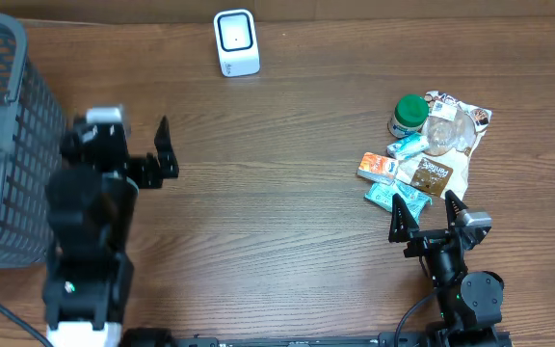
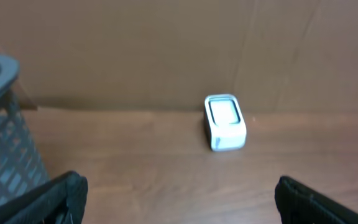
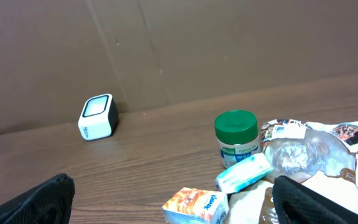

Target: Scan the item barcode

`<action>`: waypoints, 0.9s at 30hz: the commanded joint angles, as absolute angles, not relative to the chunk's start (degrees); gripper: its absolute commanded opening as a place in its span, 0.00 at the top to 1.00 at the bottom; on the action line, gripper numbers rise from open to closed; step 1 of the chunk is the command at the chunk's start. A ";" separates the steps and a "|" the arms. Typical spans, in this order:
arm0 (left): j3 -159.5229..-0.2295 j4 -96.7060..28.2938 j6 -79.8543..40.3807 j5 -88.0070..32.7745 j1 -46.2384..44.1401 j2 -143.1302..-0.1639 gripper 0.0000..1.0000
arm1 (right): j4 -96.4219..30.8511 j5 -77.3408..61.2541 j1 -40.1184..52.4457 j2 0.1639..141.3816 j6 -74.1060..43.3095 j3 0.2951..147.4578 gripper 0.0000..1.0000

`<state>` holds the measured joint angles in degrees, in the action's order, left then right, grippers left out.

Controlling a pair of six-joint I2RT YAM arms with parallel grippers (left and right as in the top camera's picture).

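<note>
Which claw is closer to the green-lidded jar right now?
Right. The right claw sits just short of the item pile that includes the green-lidded jar; the left claw is far across the table, beside the grey basket.

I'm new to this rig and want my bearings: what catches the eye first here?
A heap of small packaged goods lies on the right of the wooden table, a green-lidded jar at its far edge. A white barcode scanner stands alone at the table's far side, and a grey mesh basket fills the left edge.
</note>
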<state>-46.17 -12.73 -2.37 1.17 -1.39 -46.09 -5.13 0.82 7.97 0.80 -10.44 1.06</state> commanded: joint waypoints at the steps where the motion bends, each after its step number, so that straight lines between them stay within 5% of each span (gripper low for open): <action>1: -36.97 -6.87 1.04 1.83 -0.36 -39.97 0.00 | -4.80 0.78 8.25 0.16 -9.98 0.47 0.00; 11: -15.84 2.00 18.63 -2.13 0.97 -22.04 0.01 | -4.80 0.80 8.25 0.16 -9.98 0.47 0.00; 27: -1.65 1.85 20.62 -2.15 4.12 -4.45 0.00 | -4.80 0.78 8.25 0.16 -9.98 0.47 0.00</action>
<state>-2.92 1.72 18.65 -1.50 3.79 -6.24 -5.13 0.82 7.97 0.80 -10.44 1.06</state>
